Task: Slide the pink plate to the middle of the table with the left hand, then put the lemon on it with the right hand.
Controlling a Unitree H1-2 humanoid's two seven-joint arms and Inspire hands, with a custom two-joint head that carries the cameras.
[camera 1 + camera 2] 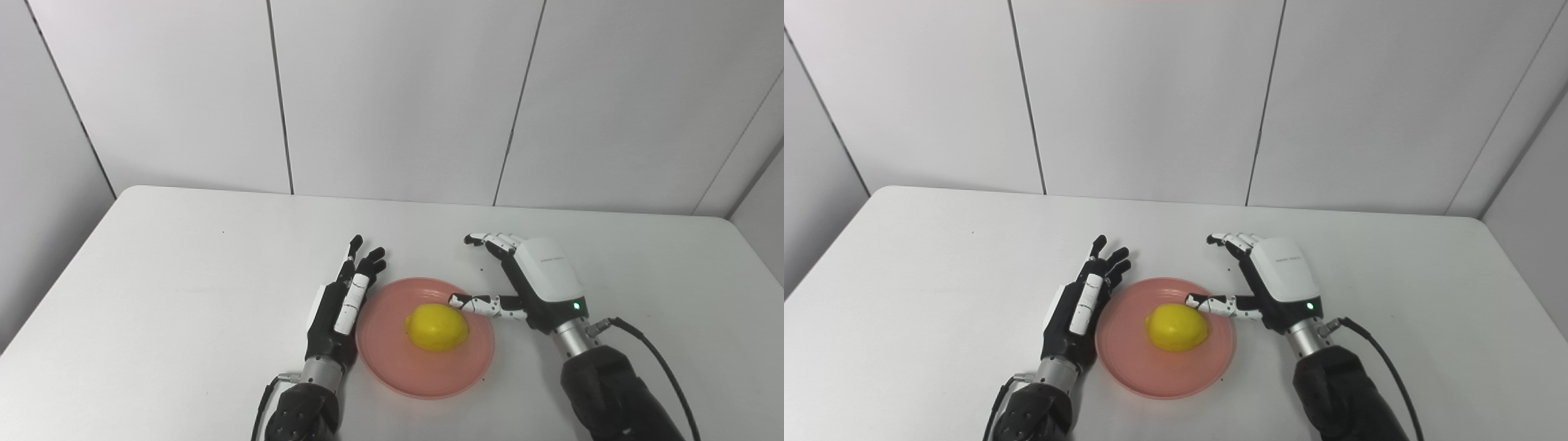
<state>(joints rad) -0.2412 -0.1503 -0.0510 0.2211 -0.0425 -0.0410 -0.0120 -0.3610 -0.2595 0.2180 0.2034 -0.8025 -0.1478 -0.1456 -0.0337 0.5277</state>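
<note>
A pink plate (392, 361) lies flat on the white table (184, 275), near its middle and toward the front edge. A yellow lemon (436, 327) rests on the plate, a little right of its centre. My left hand (343, 300) lies open along the plate's left rim, fingers stretched away from me, holding nothing. My right hand (527, 282) hovers open just right of the plate, its thumb reaching over the rim close to the lemon, its fingers spread above the table behind the plate.
Grey wall panels (392, 98) stand right behind the table's far edge. A black cable (661, 361) loops off my right wrist. Bare tabletop stretches to the left and right of both arms.
</note>
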